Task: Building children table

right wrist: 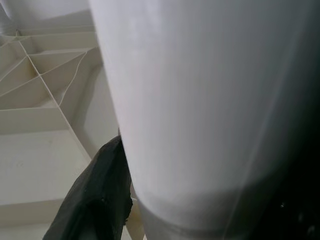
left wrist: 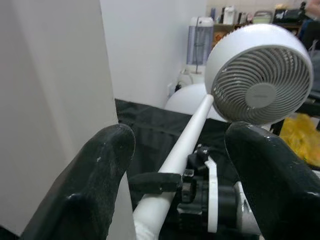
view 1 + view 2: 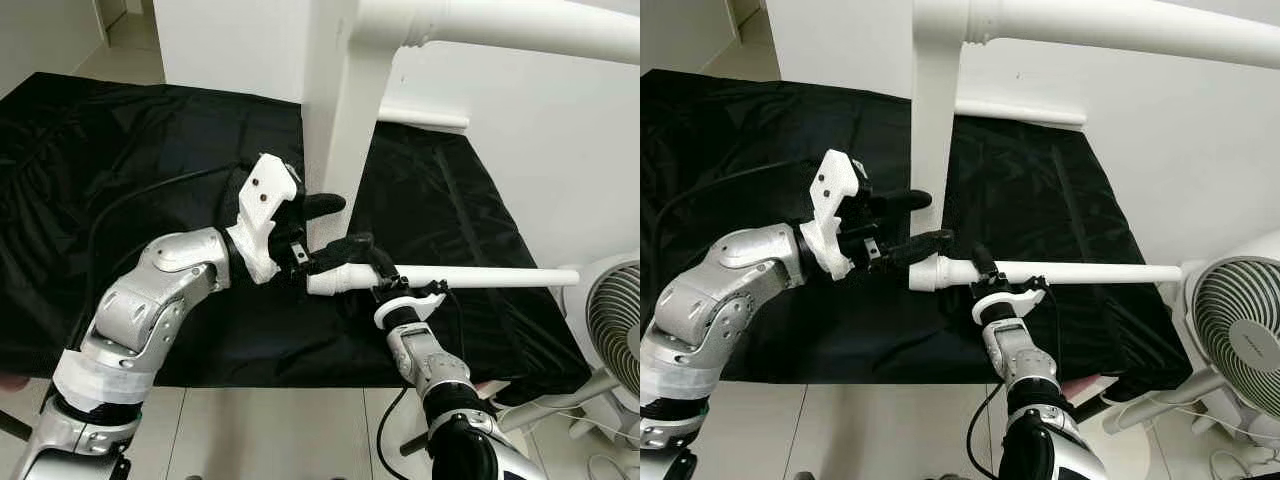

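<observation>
so the loose table leg [image 3: 470, 277] is lying level, just above the black sheet [image 3: 150, 160] on the table, its thick end aimed at the tabletop panel [image 3: 335, 120], which stands on edge with another leg [image 3: 500, 25] already sticking out up top. the right gripper [image 3: 385, 285] has its jaws pinched on the loose leg near the thick end. the left gripper [image 3: 325, 225] sits at that same end with its jaws spread: one finger by the panel, the other in the air above the leg's end.

my take on the step: it's getting the thick end lined up with its socket. the socket isn't visible, so i'd go slow, keep the leg square to the panel, and use the left gripper to steady the end while the right one feeds and twists. main risk is the panel tipping, since nothing obvious props it.

room stuff: pale tile floor [image 3: 280, 430] in front, white wall behind, a white fan [image 3: 1240, 330] on the robot's right near the leg's thin end. watch that.
</observation>
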Motion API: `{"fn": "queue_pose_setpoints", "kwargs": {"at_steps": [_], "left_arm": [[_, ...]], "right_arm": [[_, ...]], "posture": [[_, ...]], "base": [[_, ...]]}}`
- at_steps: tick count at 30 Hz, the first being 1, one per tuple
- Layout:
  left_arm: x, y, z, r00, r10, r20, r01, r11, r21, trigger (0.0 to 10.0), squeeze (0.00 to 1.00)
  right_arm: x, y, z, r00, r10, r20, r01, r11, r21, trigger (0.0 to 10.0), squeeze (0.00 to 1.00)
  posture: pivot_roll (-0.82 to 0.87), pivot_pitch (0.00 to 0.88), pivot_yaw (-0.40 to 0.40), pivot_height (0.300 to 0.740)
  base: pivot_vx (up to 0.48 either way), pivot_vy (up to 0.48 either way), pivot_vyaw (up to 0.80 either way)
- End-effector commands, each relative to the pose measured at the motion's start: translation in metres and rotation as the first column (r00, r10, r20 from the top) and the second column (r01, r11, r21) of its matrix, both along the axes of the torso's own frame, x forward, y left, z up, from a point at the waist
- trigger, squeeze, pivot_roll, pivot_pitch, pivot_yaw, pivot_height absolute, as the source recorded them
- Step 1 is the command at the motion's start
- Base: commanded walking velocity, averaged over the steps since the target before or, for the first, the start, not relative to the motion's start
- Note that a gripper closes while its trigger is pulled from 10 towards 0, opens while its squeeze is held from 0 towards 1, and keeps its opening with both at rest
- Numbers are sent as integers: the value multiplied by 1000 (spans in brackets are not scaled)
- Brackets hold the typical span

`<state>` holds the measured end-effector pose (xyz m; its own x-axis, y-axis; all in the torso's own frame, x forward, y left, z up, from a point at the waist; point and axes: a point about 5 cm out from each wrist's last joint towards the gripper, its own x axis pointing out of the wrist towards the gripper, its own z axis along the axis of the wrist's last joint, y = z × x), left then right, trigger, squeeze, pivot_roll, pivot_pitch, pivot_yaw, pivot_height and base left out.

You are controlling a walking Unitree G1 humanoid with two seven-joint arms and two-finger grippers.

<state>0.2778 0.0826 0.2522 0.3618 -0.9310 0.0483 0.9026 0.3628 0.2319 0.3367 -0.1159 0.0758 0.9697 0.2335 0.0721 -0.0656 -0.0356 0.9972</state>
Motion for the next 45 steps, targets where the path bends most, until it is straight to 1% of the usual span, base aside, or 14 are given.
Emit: {"fn": "queue_pose_setpoints", "kwargs": {"at_steps": [1,6,8,14,20,21,26,27,30,31,33,34,43,45], "left_arm": [[-16,-8,-6,948,-317,-9,316,944,99,10000,0],[-8,-10,-5,956,-293,8,291,951,109,10000,0],[4,-11,-2,967,-252,31,247,962,118,10000,0],[24,-12,4,978,-188,86,177,977,117,10000,0],[32,-12,6,981,-169,91,159,981,115,10000,0],[34,-12,7,982,-167,93,156,981,114,10000,0],[35,-11,8,982,-161,100,150,982,114,10000,0],[37,-9,8,981,-167,103,155,981,116,10000,0],[40,-7,8,979,-173,107,160,980,119,10000,0],[42,-7,8,978,-175,111,162,980,119,10000,0],[43,-6,8,978,-176,113,162,979,119,10000,0],[44,-6,8,978,-177,114,163,979,118,10000,0],[50,-8,8,976,-180,126,166,979,116,10000,0],[53,-7,10,975,-178,134,163,980,114,10000,0]], "right_arm": [[-8,16,-15,994,66,-86,-67,998,-5,10000,0],[-10,16,-18,994,63,-88,-64,998,-7,10000,0],[-11,17,-19,994,64,-90,-65,998,-5,10000,0],[-12,18,-19,994,67,-81,-68,998,-7,10000,0],[-16,15,-20,997,59,-59,-58,998,7,10000,0],[-19,12,-21,998,50,-47,-49,999,16,10000,1000],[-26,3,-20,999,37,-6,-37,999,38,10000,969],[-30,-1,-19,999,34,9,-34,998,44,10000,0],[-36,-8,-20,999,28,26,-30,998,48,10000,0],[-39,-11,-21,999,23,22,-24,999,43,10000,1000],[-40,-12,-22,1000,20,17,-20,999,38,10000,1000],[-44,-16,-22,1000,16,19,-17,999,33,10000,0],[-69,-31,-18,999,17,37,-18,999,36,10000,0],[-86,-32,-10,996,54,67,-57,997,44,10000,0]], "posture": [[32,82,-101,740],[31,88,-98,740],[30,89,-95,740],[19,93,-89,740],[8,95,-83,740],[4,96,-80,740],[1,97,-78,740],[-1,96,-77,740],[-3,97,-76,740],[-9,95,-72,740],[-9,95,-72,740],[-12,94,-73,740],[-25,99,-63,740],[-29,105,-60,740]], "base": [[0,0,0],[0,0,0],[0,0,0],[0,0,0],[0,0,0],[0,0,0],[0,0,0],[0,0,0],[0,0,0],[0,0,0],[0,0,0],[0,0,0],[0,0,0],[0,0,0]]}}
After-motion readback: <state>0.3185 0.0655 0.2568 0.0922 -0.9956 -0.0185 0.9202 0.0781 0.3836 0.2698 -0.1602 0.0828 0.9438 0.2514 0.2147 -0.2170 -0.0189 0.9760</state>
